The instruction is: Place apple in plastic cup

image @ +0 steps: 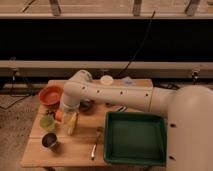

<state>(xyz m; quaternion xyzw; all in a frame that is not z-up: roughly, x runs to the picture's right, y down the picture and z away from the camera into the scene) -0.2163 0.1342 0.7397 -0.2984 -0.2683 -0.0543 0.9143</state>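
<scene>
The apple (59, 116) is a small orange-red fruit at the tip of my gripper (62, 114), which is shut on it. The gripper holds it at the left side of the wooden table, just right of and slightly above the light-green plastic cup (47, 123). The cup stands upright near the table's left edge. My arm reaches in from the right, crosses the table's middle and hides part of what lies behind it.
An orange-red bowl (49, 95) sits at the back left. A dark metal cup (49, 141) stands at the front left. A yellow item (73, 123) lies right of the gripper. A utensil (95, 145) and a green tray (134, 138) are front right. A white cup (106, 80) stands at the back.
</scene>
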